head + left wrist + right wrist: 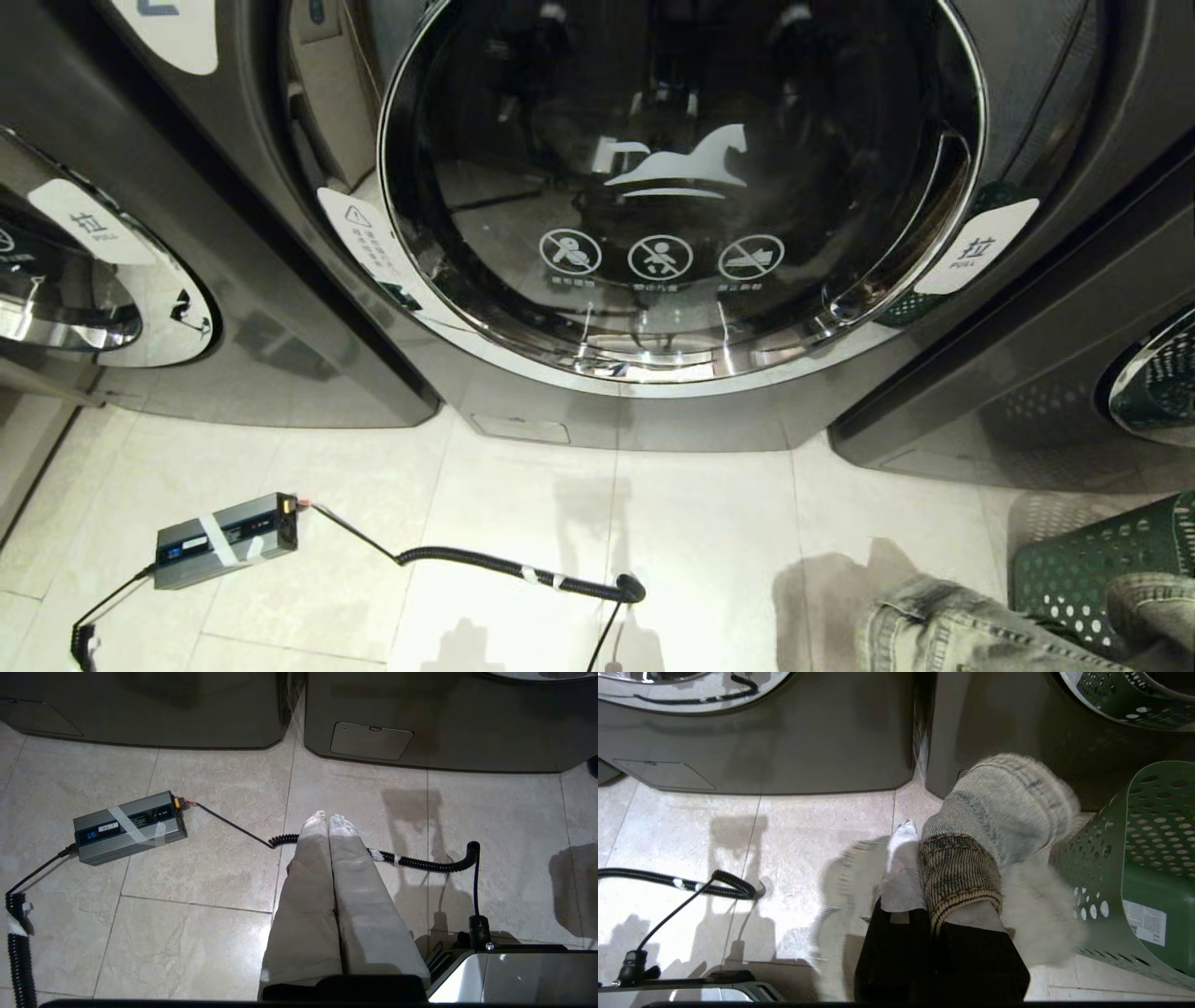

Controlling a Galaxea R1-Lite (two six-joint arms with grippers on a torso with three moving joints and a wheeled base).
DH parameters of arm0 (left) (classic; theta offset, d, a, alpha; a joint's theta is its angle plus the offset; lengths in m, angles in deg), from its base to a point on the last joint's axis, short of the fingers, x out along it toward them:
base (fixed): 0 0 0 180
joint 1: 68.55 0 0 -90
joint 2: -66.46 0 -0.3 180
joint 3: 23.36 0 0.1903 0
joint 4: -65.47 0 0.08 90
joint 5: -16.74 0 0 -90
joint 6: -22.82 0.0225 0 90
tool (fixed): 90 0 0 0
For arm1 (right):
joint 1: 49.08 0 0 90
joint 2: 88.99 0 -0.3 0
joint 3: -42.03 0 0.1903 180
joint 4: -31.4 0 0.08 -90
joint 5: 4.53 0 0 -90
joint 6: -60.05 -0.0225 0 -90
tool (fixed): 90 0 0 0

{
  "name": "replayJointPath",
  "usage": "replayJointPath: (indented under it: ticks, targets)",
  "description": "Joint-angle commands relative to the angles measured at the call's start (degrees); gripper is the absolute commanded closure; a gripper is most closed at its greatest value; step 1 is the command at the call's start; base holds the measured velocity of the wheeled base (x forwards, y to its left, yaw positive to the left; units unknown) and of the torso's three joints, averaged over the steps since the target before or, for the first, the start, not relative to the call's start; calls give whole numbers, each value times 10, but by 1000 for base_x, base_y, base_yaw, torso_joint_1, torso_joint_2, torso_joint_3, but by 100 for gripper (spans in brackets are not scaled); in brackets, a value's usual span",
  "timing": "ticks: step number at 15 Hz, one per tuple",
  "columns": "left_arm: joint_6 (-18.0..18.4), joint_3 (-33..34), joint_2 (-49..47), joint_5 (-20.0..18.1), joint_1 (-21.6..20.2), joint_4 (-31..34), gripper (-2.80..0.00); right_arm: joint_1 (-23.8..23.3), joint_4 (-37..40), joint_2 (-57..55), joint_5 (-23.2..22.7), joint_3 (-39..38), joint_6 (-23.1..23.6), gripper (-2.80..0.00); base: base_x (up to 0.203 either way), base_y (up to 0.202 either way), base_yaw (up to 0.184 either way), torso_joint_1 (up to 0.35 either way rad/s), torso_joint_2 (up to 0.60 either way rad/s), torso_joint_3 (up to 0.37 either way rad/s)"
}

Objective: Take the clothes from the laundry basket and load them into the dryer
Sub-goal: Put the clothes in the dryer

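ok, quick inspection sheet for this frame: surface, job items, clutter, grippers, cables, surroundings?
Surface: pale tiled floor.
Job's things: dryer door closed; green laundry basket at the robot's right; denim garment.
Clutter: grey charger box on the floor.
Grippers: right gripper shut on the denim garment beside the basket; left gripper shut, empty, above the floor.
Cables: coiled black cable runs from the charger box.
Surroundings: neighbouring machines on both sides.

We are hanging both arms low: our left pincer (329, 820) is pointing down, fingers pressed together; our right pincer (920, 858) is clamping fabric.
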Motion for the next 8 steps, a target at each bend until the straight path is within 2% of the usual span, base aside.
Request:
replayJointPath:
  ticks: [1,8]
  targets:
    - [0,0,0,0,0,0,0,0,-1,-1,0,-4,0,0,0,0,0,2,2,192]
    - [0,0,0,0,0,0,0,0,-1,-1,-1,-4,1,0,0,0,0,4,3,200]
